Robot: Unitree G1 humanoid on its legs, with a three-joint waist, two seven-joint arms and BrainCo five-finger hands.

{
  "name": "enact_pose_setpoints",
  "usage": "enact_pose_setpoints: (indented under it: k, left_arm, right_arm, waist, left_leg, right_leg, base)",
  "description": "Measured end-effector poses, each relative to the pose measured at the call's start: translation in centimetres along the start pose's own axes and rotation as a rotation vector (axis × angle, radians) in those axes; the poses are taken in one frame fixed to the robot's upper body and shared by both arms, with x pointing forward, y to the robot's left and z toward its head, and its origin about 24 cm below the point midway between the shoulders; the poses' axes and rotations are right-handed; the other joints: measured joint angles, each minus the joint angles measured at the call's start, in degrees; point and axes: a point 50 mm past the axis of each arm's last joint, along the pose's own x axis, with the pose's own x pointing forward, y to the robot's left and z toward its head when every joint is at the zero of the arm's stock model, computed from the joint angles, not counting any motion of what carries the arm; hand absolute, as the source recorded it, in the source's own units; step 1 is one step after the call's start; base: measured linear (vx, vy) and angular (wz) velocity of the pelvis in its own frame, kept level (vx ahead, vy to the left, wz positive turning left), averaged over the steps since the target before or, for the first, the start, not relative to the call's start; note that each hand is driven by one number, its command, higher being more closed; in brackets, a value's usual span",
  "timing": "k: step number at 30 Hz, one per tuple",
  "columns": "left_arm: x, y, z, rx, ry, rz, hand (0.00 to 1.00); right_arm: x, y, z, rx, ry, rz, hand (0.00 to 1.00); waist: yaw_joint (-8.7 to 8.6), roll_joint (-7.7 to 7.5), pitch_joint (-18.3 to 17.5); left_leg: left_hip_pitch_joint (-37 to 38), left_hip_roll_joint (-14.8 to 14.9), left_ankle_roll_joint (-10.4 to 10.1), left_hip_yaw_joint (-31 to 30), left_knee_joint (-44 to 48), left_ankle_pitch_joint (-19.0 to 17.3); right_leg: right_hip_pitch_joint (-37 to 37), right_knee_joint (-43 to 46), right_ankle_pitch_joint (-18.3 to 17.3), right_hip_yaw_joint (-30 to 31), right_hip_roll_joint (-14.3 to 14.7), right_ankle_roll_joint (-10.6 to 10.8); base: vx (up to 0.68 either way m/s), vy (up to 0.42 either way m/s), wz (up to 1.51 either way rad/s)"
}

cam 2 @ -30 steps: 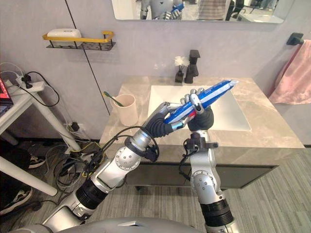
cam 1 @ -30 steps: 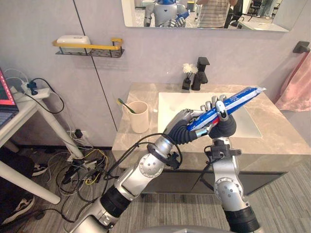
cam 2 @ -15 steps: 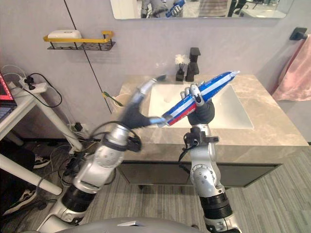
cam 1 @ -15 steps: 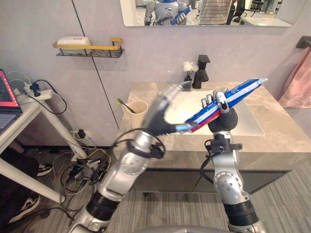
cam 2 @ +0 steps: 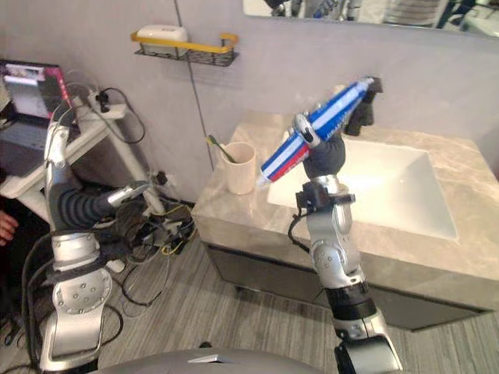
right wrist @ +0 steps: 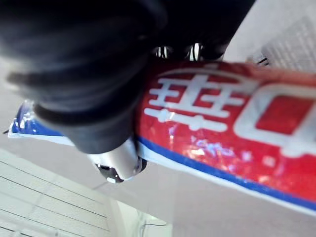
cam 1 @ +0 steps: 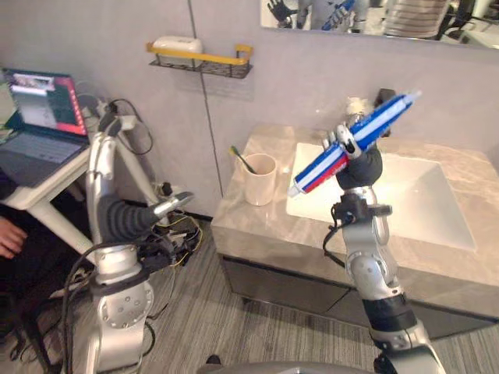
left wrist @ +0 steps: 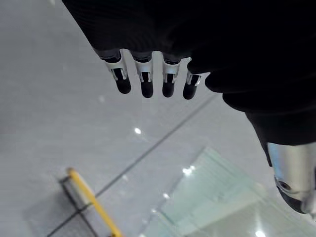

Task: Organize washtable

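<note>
One toothpaste tube [cam 1: 341,149], clamped in the right hand [cam 1: 361,164] at frame centre, slants lower-left toward the toothbrush cup [cam 1: 260,178]; the left hand [cam 1: 169,206], fingers straight, hangs far left.

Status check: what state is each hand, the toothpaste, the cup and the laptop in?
right hand: shut on toothpaste tube
left hand: open, empty
toothpaste tube: held up, tilted
cup: upright, toothbrush inside
laptop: open, screen lit
</note>
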Motion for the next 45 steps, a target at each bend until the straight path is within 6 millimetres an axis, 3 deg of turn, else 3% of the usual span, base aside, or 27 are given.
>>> enact_pose_setpoints:
  k: [2, 4, 8, 14, 22, 31, 38, 45]
  left_arm:
    - [-1.2, -0.3, -1.6, -0.026, 0.11, -0.007, 0.0]
    - [-2.8, -1.0, -3.8, -0.05, 0.25, -0.038, 0.0]
    - [-7.4, -3.4, -8.5, -0.057, 0.563, -0.185, 0.0]
    - [-12.6, -4.9, -11.5, -0.038, 0.819, -0.337, 0.0]
    - [-15.9, -5.6, -12.8, -0.031, 0.975, -0.426, 0.0]
    - [-18.8, -6.9, -13.8, -0.028, 1.1, -0.527, 0.0]
    - [-20.2, -6.9, -14.2, -0.009, 1.16, -0.565, 0.0]
    - [-21.4, -6.8, -14.4, 0.0, 1.209, -0.588, 0.0]
  right_arm:
    - [0.9, -0.3, -0.1, -0.072, 0.011, 0.001, 1.0]
    - [2.0, -0.2, 0.0, -0.127, 0.022, 0.017, 1.0]
    - [4.3, 0.5, 0.7, -0.268, 0.001, 0.069, 1.0]
    - [6.3, 1.3, 1.3, -0.483, -0.006, 0.129, 1.0]
    - [7.4, 2.0, 1.6, -0.684, -0.04, 0.162, 1.0]
    - [7.6, 2.0, 1.4, -0.778, -0.029, 0.175, 1.0]
    - [8.1, 1.0, 0.8, -0.795, 0.016, 0.13, 1.0]
    - [8.0, 0.2, 0.2, -0.84, 0.051, 0.099, 1.0]
  waist:
    - [1.46, -0.18, 0.14]
    - [1.74, -0.24, 0.2]
    - [2.85, -0.6, 0.49]
    - [3.1, -1.28, 1.09]
    - [3.2, -1.4, 1.2]
    - [4.49, -1.69, 1.38]
    - [4.55, -2.96, 2.16]
    - [4.87, -2.88, 2.25]
  left_leg:
    - [-0.6, -0.06, 0.02, -0.68, 0.0, 0.19]
    - [-1.66, -0.22, 0.05, -1.97, 0.0, 0.54]
    - [-3.15, -0.38, -0.02, -3.58, -0.02, 0.85]
    - [-3.94, -0.49, -0.04, -4.25, -0.01, 0.99]
    - [-5.0, -0.52, -0.02, -4.8, -0.01, 1.38]
    - [-5.17, -0.43, -0.01, -4.9, 0.03, 1.4]
    - [-5.62, -0.4, -0.01, -5.06, 0.49, 1.39]
    - [-5.8, -0.41, 0.02, -5.24, 0.62, 1.37]
  right_leg:
    - [-0.02, -0.02, -0.11, -0.71, 0.0, 0.02]
    - [-0.14, -0.02, -0.23, -2.1, -0.04, 0.06]
    - [-0.49, 0.01, -0.52, -3.69, -0.04, 0.13]
    - [-0.88, 0.03, -0.55, -4.44, -0.08, 0.1]
    - [-1.65, 0.28, -0.63, -5.19, -0.09, 0.08]
    - [-1.69, 0.25, -0.62, -5.22, -0.02, 0.1]
    - [-1.82, 0.21, -0.59, -5.18, 0.04, 0.09]
    - [-1.82, 0.17, -0.59, -5.28, 0.06, 0.09]
  base:
    - [0.03, -0.014, 0.25]
    - [0.02, -0.012, 0.31]
    - [0.02, -0.007, 0.19]
    - [0.01, -0.003, 0.06]
    - [-0.01, 0.0, 0.04]
    - [0.0, 0.0, 0.0]
    - [0.0, 0.0, 0.0]
    - [0.0, 0.0, 0.0]
